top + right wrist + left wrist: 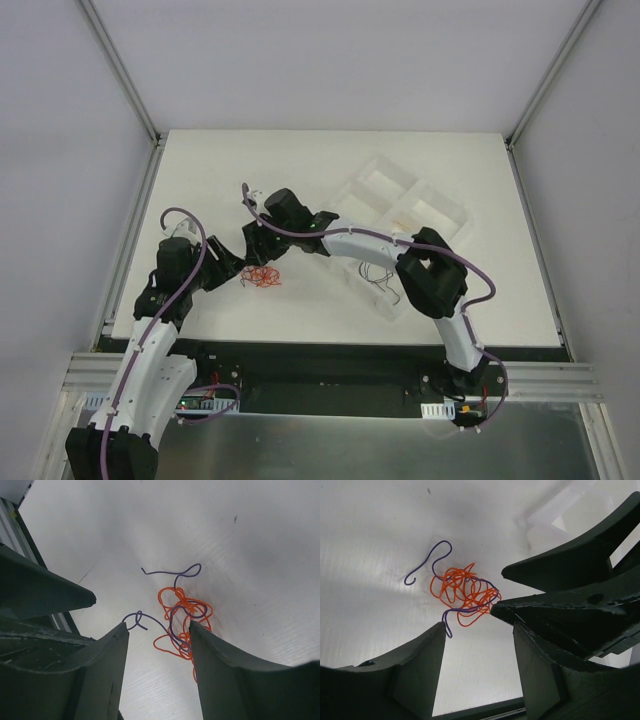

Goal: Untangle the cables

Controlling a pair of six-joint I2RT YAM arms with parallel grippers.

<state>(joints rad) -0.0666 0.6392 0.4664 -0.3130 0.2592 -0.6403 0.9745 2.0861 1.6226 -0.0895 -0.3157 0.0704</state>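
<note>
The cables [263, 277] lie in one small tangle on the white table: orange loops [465, 592] with a thin purple strand [427, 562] threaded through them. My left gripper [479, 625] is open just short of the tangle, and nothing is between its fingers. My right gripper [157, 626] is open too and hovers over the tangle [182, 615]. Its right finger [220, 670] hides part of the orange loops. In the top view the left gripper [238, 272] and the right gripper [256, 256] meet at the tangle from the left and from behind. The right gripper's fingers [545, 575] crowd the left wrist view.
A clear plastic tray [405, 215] with compartments sits to the right on the table, and a few thin dark wires [380, 275] lie by its near corner. The table's near edge [330, 345] runs just below the tangle. Metal frame posts [135, 230] flank the table.
</note>
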